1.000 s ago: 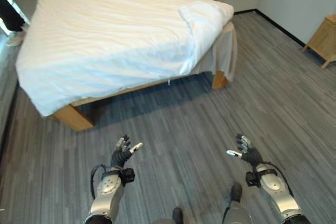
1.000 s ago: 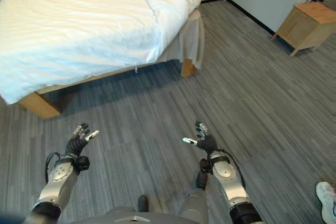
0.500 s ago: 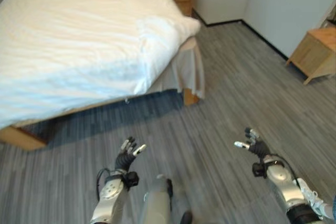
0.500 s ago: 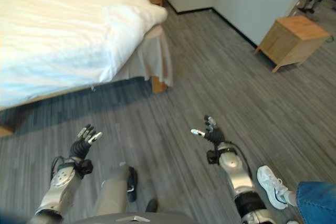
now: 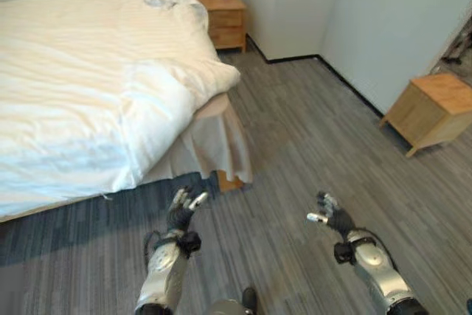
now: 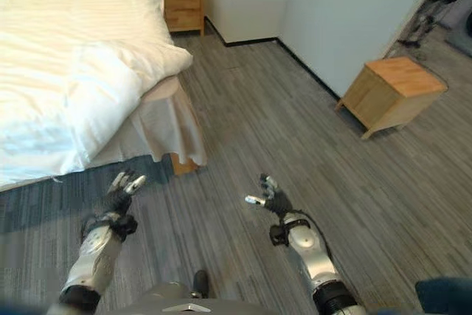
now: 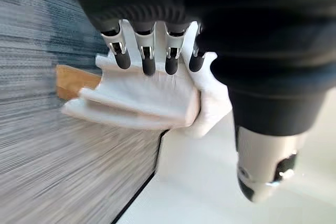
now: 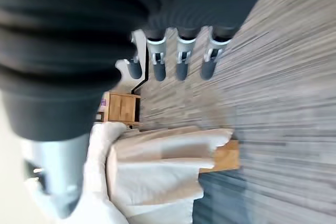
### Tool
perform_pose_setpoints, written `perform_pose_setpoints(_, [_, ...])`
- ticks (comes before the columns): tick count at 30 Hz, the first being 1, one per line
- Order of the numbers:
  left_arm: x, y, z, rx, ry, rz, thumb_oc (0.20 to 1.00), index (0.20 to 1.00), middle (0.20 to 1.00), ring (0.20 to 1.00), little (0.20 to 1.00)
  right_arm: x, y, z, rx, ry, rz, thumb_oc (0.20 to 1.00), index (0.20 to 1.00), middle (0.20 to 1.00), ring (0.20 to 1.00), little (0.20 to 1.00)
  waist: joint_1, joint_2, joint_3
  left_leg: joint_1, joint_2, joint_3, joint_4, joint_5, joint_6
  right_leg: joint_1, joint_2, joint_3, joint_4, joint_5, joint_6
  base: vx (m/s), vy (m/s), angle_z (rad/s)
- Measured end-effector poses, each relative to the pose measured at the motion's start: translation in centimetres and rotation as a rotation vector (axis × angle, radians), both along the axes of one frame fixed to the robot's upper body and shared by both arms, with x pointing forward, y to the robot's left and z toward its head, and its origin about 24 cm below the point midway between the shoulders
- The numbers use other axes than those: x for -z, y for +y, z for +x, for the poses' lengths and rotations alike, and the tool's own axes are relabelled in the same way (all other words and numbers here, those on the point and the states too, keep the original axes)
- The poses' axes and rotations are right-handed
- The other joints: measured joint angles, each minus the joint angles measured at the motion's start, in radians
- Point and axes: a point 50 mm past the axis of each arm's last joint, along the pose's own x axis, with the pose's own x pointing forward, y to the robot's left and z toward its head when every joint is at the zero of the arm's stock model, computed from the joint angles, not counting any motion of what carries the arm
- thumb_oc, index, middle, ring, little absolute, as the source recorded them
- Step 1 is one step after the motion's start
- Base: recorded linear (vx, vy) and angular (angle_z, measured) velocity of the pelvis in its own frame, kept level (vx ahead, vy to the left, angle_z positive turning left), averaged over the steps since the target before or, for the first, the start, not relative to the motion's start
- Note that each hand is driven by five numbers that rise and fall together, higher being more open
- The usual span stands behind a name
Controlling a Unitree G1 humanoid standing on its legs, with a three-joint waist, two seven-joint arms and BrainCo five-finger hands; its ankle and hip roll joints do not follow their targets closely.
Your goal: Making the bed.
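We've got both hands up over the grey plank floor (image 5: 295, 130), holding nothing: left hand (image 5: 181, 210) with fingers loosely spread just short of the bed's near corner, right hand (image 5: 330, 217) likewise relaxed and apart from the bed. The bed (image 5: 88, 79) sits ahead on our left, white duvet (image 5: 110, 108) rumpled and folded back at the corner, beige skirt (image 5: 221, 142) exposed over the wooden leg (image 5: 228, 181). Nightstand (image 5: 225, 20) by the headboard end, second wooden cabinet (image 5: 428, 108) at the right wall.
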Motion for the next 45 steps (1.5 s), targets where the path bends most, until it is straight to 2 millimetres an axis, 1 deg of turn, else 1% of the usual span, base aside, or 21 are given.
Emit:
perform_pose_setpoints(1, [-0.9,0.2,0.4,0.002,-0.04,0.012,1.0,1.0,1.0,1.0,1.0,-0.3,0.1,0.3,-0.008,-0.012,0.009,1.0,1.0,1.0,1.0,1.0,-0.003,0.021,0.004,0.036,0.022,-0.077,-0.003,-0.006,-0.05,-0.061,-0.079,0.01,-0.129,-0.014,0.013,0.37,-0.272,1.35])
perform_pose_setpoints(2, [-1.2,0.3,0.6,0.003,-0.054,0.012,1.0,1.0,1.0,1.0,1.0,-0.3,0.0,0.2,-0.006,-0.017,0.013,1.0,1.0,1.0,1.0,1.0,-0.003,0.028,0.003,0.04,0.038,-0.12,-0.001,-0.027,-0.071,-0.079,-0.108,0.017,-0.212,-0.014,0.019,0.69,-0.479,1.83])
perform_pose_setpoints(3, [-1.7,0.7,0.8,-0.003,-0.08,0.026,1.0,1.0,1.0,1.0,1.0,-0.2,-0.1,0.1,-0.012,-0.009,0.01,1.0,1.0,1.0,1.0,1.0,-0.007,0.021,0.003,0.051,0.055,-0.196,0.005,-0.03,-0.101,-0.092,-0.145,0.058,-0.461,0.027,0.039,0.43,-0.344,1.6])
perform_pose_setpoints(4, [-1.7,1.0,0.7,-0.003,-0.075,0.037,1.0,1.0,1.0,1.0,1.0,-0.1,-0.2,0.0,-0.013,-0.003,0.007,1.0,1.0,1.0,1.0,1.0,-0.014,0.016,0.005,0.057,0.071,-0.211,0.01,-0.04,-0.116,-0.079,-0.134,0.101,-0.583,0.06,0.051,0.49,-0.308,1.71])
perform_pose_setpoints(5, [-1.6,1.0,0.6,-0.001,-0.076,0.033,1.0,1.0,1.0,1.0,1.0,0.2,-0.3,-0.5,-0.008,0.009,0.008,1.0,1.0,1.0,1.0,1.0,-0.029,0.017,0.009,0.055,0.088,-0.303,0.023,-0.052,-0.134,-0.055,-0.095,0.206,-0.732,0.071,0.068,0.46,-0.262,2.4])
perform_pose_setpoints(6, [-1.3,1.4,0.5,0.017,-0.059,0.05,1.0,1.0,1.0,1.0,1.0,1.0,-0.9,-1.5,0.011,0.046,0.009,1.0,1.0,1.0,1.0,1.0,-0.045,-0.007,0.015,0.041,0.099,-0.382,0.059,-0.067,-0.157,0.042,-0.055,0.402,-1.007,0.128,0.07,0.46,-0.264,2.51])
perform_pose_setpoints(7, [-0.8,1.3,0.1,0.034,-0.038,0.055,1.0,1.0,1.0,1.0,1.0,1.4,-1.0,-1.8,0.016,0.067,0.008,1.0,1.0,1.0,1.0,1.0,-0.048,-0.041,0.017,0.03,0.099,-0.408,0.065,-0.074,-0.166,0.067,-0.039,0.486,-1.065,0.12,0.08,0.37,-0.246,3.05])
perform_pose_setpoints(8, [-0.4,1.4,-0.2,0.044,-0.024,0.045,1.0,1.0,1.0,1.0,1.0,1.3,-1.5,-2.3,0.041,0.066,0.016,1.0,1.0,1.0,1.0,1.0,-0.076,-0.063,0.029,0.016,0.1,-0.524,0.083,-0.089,-0.191,0.105,0.009,0.611,-1.023,0.07,0.093,0.12,-0.181,3.02])
perform_pose_setpoints(9, [0.8,0.3,-0.6,0.073,0.03,0.009,1.0,1.0,1.0,1.0,1.0,1.8,-3.3,-3.9,0.099,0.096,-0.005,1.0,1.0,1.0,1.0,1.0,-0.099,-0.044,0.026,-0.018,0.125,-0.578,0.105,-0.093,-0.222,0.132,0.091,0.652,-0.964,0.092,0.038,0.19,-0.283,3.13])
perform_pose_setpoints(11, [2.4,-0.2,-3.3,0.09,0.089,-0.052,1.0,1.0,1.0,1.0,1.0,1.7,-5.1,-4.1,0.134,0.114,-0.045,1.0,1.0,1.0,1.0,1.0,-0.066,-0.046,0.025,0.009,0.156,-0.542,0.061,-0.041,-0.222,0.134,0.122,0.539,-0.937,0.091,-0.03,0.16,-0.274,2.19])
perform_pose_setpoints(12, [3.5,0.1,-5.2,0.116,0.156,-0.056,1.0,1.0,1.0,1.0,1.0,1.0,-6.1,-3.2,0.174,0.074,-0.05,1.0,1.0,1.0,1.0,1.0,-0.079,-0.048,0.028,-0.025,0.17,-0.485,0.048,0.023,-0.211,0.132,0.124,0.447,-0.942,0.104,-0.061,0.1,-0.203,1.67])
perform_pose_setpoints(14, [4.7,0.9,-7.3,0.105,0.237,-0.054,1.0,1.0,1.0,1.0,1.0,-0.9,-7.7,-1.7,0.184,0.003,-0.092,1.0,1.0,1.0,1.0,1.0,-0.059,-0.047,0.031,-0.027,0.168,-0.449,0.039,0.054,-0.236,0.129,0.126,0.394,-0.963,0.136,-0.08,0.02,-0.204,1.18])
perform_pose_setpoints(15, [4.9,1.1,-7.8,0.096,0.252,-0.062,1.0,1.0,1.0,1.0,1.0,-1.7,-7.9,-1.1,0.19,-0.036,-0.09,1.0,1.0,1.0,1.0,1.0,-0.05,-0.036,0.035,-0.038,0.167,-0.39,0.042,0.062,-0.243,0.144,0.115,0.341,-0.98,0.146,-0.087,-0.01,-0.164,1.74])
perform_pose_setpoints(16, [4.6,0.6,-7.0,0.086,0.223,-0.1,1.0,1.0,1.0,1.0,1.0,-3.3,-9.0,-1.7,0.245,-0.109,-0.08,1.0,1.0,1.0,1.0,1.0,-0.118,-0.048,0.047,-0.07,0.188,-0.181,0.091,0.05,-0.26,0.188,0.089,0.239,-1.038,0.159,-0.095,-0.03,-0.064,1.94])
perform_pose_setpoints(19, [4.3,0.5,-6.7,0.088,0.205,-0.109,1.0,1.0,1.0,1.0,1.0,-4.3,-10.1,-1.8,0.291,-0.166,-0.093,1.0,1.0,1.0,1.0,1.0,-0.122,-0.025,0.046,-0.013,0.221,0.042,0.014,0.035,-0.288,0.203,0.088,0.158,-1.062,0.166,-0.1,-0.03,-0.039,1.16])
perform_pose_setpoints(23, [3.3,0.9,-6.5,0.052,0.147,-0.122,1.0,1.0,1.0,1.0,1.0,-4.0,-11.1,-2.6,0.364,-0.154,-0.104,1.0,1.0,1.0,1.0,1.0,-0.118,0.043,0.037,0.058,0.202,0.004,-0.115,0.041,-0.282,0.186,0.117,0.117,-1.09,0.197,-0.081,0.02,-0.005,0.27])
perform_pose_setpoints(25, [2.6,3.0,-6.4,-0.036,0.113,-0.101,1.0,1.0,1.0,1.0,1.0,-2.6,-9.8,-3.5,0.365,-0.107,-0.052,1.0,1.0,1.0,1.0,1.0,-0.111,0.011,0.044,0.068,0.182,0.011,-0.124,0.054,-0.283,0.185,0.097,0.127,-1.092,0.21,-0.07,0.01,0.036,-0.02])
perform_pose_setpoints(29, [2.2,5.3,-6.9,-0.128,0.104,-0.074,1.0,1.0,1.0,1.0,1.0,-1.4,-8.4,-4.2,0.327,-0.062,-0.005,1.0,1.0,1.0,1.0,1.0,-0.104,-0.016,0.031,0.075,0.151,0.037,-0.124,0.049,-0.264,0.175,0.064,0.149,-1.096,0.213,-0.055,0.01,0.049,-0.15])
perform_pose_setpoints(38, [2.3,5.2,-7.0,-0.148,0.101,-0.074,1.0,1.0,1.0,1.0,1.0,-0.8,-7.6,-4.7,0.295,-0.036,0.035,1.0,1.0,1.0,1.0,1.0,-0.098,-0.016,0.018,0.093,0.137,0.064,-0.124,0.052,-0.254,0.174,0.057,0.177,-1.096,0.242,-0.037,0.0,0.042,-0.12])
perform_pose_setpoints(43, [2.2,5.0,-6.7,-0.156,0.098,-0.069,1.0,1.0,1.0,1.0,1.0,-0.7,-6.7,-4.1,0.262,-0.038,0.042,1.0,1.0,1.0,1.0,1.0,-0.087,-0.033,0.012,0.082,0.141,0.123,-0.124,0.054,-0.252,0.127,0.056,0.203,-1.08,0.245,-0.034,-0.1,-0.022,-0.32])
perform_pose_setpoints(45, [2.0,5.0,-6.4,-0.161,0.09,-0.062,1.0,1.0,1.0,1.0,1.0,-1.0,-5.8,-3.1,0.247,-0.058,0.049,1.0,1.0,1.0,1.0,1.0,-0.085,-0.018,0.019,0.051,0.174,0.165,-0.117,0.066,-0.24,0.06,0.035,0.123,-1.001,0.21,0.006,-0.02,-0.13,-0.45])
